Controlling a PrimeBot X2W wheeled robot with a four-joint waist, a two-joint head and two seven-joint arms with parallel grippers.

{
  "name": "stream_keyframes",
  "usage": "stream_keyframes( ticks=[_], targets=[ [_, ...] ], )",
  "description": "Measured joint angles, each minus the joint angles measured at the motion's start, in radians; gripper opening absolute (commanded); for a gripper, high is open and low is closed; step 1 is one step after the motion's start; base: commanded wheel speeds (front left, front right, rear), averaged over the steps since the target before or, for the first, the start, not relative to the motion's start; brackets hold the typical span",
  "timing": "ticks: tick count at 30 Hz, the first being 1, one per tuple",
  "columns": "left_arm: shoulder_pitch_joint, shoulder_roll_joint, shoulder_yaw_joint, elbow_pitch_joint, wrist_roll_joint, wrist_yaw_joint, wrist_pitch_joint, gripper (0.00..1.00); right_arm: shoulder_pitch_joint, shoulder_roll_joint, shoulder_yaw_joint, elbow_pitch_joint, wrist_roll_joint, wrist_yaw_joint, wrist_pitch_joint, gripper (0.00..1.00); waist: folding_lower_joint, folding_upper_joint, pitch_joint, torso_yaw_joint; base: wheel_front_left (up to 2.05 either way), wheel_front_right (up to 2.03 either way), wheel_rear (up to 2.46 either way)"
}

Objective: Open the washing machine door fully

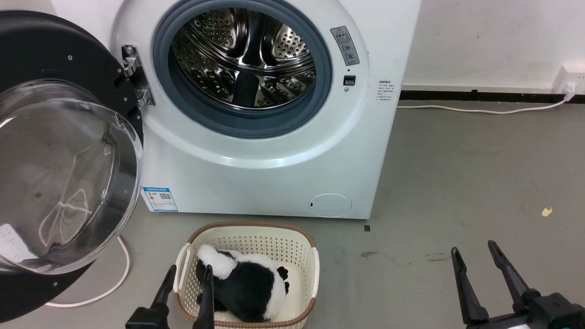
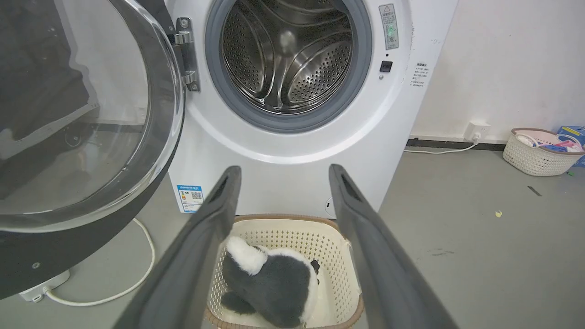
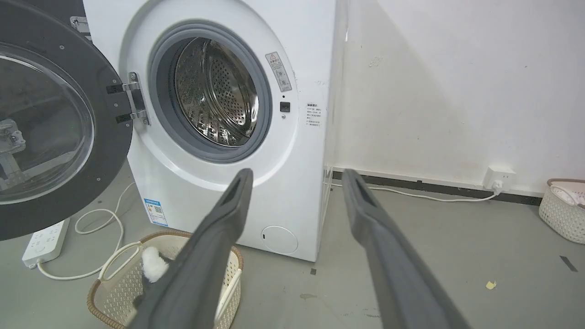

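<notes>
- Washing machine door: swung out to the left of the white machine on its metal hinge; the clear glass bowl faces the camera in the head view; the steel drum and its grey rubber ring are fully exposed.
- Left gripper: fingers spread wide, nothing between them; positioned above the near-left rim of the basket.
- Right gripper: fingers spread wide, nothing held; over bare floor, well apart from the machine.
- Floor: grey, smooth, marked with dull stains; a small yellow scrap lies to the right.
- Basket: cream plastic with a brown woven rim; it stands just in front of the machine and contains a black-and-white plush toy.
- Wall: white, with a black skirting strip; a white cable runs along the floor to a socket.
- Power strip: on the floor below the open door, cable looped beside it.
- Second basket: against the wall, far right.
</notes>
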Motion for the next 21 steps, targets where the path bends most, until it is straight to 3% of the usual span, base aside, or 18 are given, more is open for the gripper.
stream_keyframes(
  ticks=[19, 20, 21],
  targets=[
    [0.002, -0.028, 0.023, -0.005, 0.042, -0.025, 0.000, 1.00, 0.000, 0.000, -0.001, 0.022, 0.015, 0.000, 0.000, 1.00, 0.0000, 0.0000, 0.002, 0.000, 0.00, 0.00, 0.00],
    [0.002, -0.027, 0.024, -0.003, 0.043, -0.026, 0.001, 0.00, 0.000, 0.000, -0.001, 0.022, 0.015, 0.000, 0.000, 0.00, 0.0000, 0.0000, 0.003, 0.000, 0.00, 0.00, 0.00],
    [0.002, -0.027, 0.023, -0.003, 0.043, -0.026, 0.001, 0.00, 0.000, 0.000, -0.001, 0.022, 0.015, 0.000, 0.001, 0.00, 0.0000, 0.0000, 0.003, 0.000, 0.00, 0.00, 0.00]
  ],
)
